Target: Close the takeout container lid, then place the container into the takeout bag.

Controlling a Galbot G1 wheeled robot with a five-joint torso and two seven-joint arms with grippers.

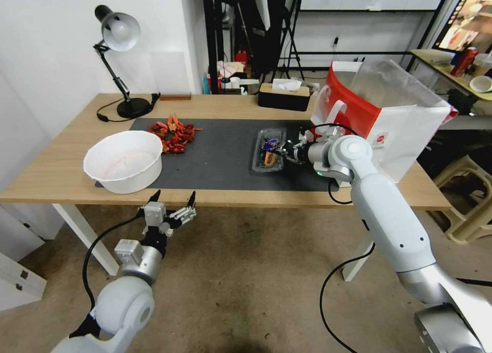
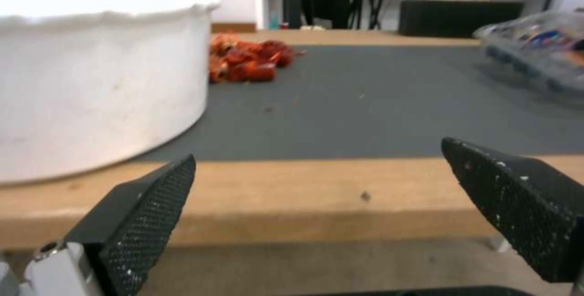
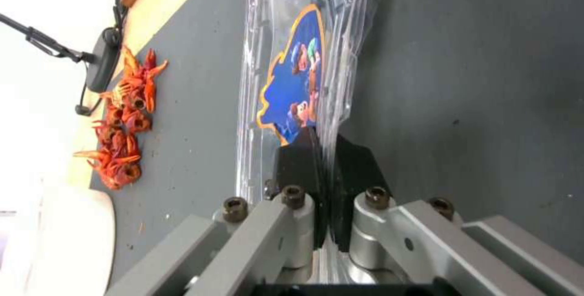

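Just in front of the near edge of the surface (image 1: 61, 181), the left gripper (image 1: 174, 202) draws back with fingers spread wide and empty, probably moving clear of the work. Farther in, on the dark mat (image 1: 220, 158), the right gripper (image 3: 325, 150) has its fingers pressed together on a thin clear edge of the takeout container (image 1: 269, 150), apparently the rim of the lid (image 3: 295, 77) with its colourful label; a side pinch like this would suit either folding it shut or lifting the box. Beyond, at the robot's right, the takeout bag (image 1: 394, 122) stands open-mouthed, ready to receive it.
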